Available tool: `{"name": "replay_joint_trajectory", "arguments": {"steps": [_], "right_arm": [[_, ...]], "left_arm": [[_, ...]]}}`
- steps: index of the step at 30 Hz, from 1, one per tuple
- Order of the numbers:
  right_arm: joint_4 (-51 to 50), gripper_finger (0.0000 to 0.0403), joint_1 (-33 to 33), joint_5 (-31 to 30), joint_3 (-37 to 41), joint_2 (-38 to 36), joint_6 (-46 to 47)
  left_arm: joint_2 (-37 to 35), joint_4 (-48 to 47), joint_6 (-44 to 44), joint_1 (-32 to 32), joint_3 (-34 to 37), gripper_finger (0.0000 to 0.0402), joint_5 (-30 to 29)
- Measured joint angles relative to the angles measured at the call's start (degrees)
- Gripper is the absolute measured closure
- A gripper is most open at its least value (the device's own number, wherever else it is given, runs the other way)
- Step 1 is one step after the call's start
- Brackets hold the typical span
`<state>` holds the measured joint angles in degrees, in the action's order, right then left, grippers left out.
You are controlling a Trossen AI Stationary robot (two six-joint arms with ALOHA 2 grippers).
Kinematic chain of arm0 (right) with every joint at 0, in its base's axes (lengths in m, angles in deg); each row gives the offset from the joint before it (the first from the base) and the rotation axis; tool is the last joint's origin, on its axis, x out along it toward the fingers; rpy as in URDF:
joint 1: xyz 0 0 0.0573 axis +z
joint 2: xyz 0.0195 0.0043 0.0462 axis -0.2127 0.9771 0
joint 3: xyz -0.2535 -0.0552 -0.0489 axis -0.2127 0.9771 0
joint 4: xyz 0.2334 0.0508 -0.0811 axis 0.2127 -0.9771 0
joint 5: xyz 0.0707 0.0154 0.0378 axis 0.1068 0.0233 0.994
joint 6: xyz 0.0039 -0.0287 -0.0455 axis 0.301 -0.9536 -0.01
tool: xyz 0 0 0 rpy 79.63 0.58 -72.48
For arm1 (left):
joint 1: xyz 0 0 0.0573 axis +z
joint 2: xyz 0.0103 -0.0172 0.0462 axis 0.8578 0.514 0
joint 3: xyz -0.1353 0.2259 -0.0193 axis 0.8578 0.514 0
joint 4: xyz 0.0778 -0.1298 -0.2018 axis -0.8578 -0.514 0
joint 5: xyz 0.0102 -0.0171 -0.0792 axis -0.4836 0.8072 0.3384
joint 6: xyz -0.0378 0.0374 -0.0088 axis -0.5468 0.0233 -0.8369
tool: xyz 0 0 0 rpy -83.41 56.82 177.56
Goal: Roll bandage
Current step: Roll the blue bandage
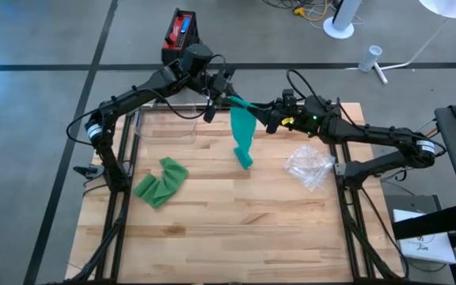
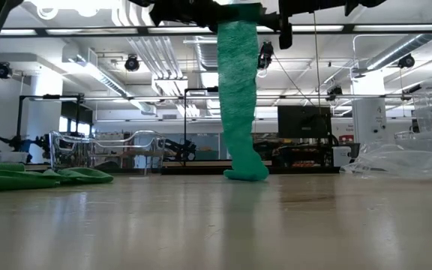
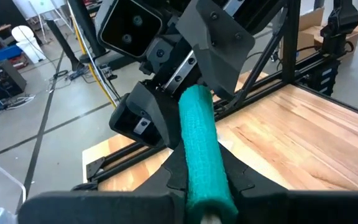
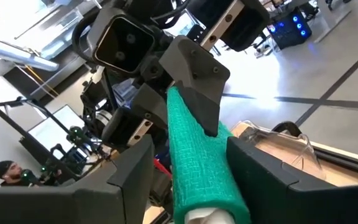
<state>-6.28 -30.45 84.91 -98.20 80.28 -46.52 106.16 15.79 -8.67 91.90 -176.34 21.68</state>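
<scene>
A green bandage roll [image 1: 240, 103] is held level, high above the table, between my two grippers. Its loose strip [image 2: 238, 97] hangs straight down, and the strip's lower end [image 2: 246, 172] lies bunched on the wooden table [image 1: 236, 229]. My left gripper [image 1: 218, 95] is shut on the roll's left end. My right gripper [image 1: 264, 112] is closing on its right end. The two grippers face each other along the roll. A second green bandage [image 1: 161, 182] lies crumpled at the table's left. My left gripper pinches the roll's left end [image 3: 205, 186] between its two fingers [image 3: 166, 180]. The fingers come level from the table's left and lie along the roll. The roll is lifted clear and level, and its strip hangs below. My right gripper has the roll's right end [image 4: 207, 186] between its two open fingers [image 4: 260, 174]. The fingers come level from the table's right and lie along the roll. The roll is clear of the table, with a pale core showing at this end [image 4: 201, 216].
A clear plastic container [image 1: 165, 125] stands at the table's far left. A crumpled clear plastic bag [image 1: 309, 166] lies at the right. A red and black box [image 1: 180, 36] sits on the floor beyond the far edge. The near half of the table holds nothing.
</scene>
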Motion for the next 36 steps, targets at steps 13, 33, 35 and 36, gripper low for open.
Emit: {"name": "replay_joint_trajectory", "arguments": {"steps": [13,33,35,36], "right_arm": [[-0.27,0.0268,0.03,-0.23,0.07,1.81,-3.14],[1.57,0.0388,0.81,-2.40,0.00,-0.58,-28.42],[1.34,0.0388,1.04,-2.27,0.00,-0.85,-28.96],[1.15,0.0387,1.04,-2.10,0.00,-1.03,-29.14]], "left_arm": [[-0.31,-1.04,0.88,0.06,0.02,0.0373,-0.42],[-2.47,-1.17,-18.04,2.71,0.03,0.0240,-0.22],[-2.43,-0.27,-18.63,2.99,0.07,0.0213,0.58],[-2.43,0.19,-18.70,3.01,0.07,0.0202,1.61]]}}
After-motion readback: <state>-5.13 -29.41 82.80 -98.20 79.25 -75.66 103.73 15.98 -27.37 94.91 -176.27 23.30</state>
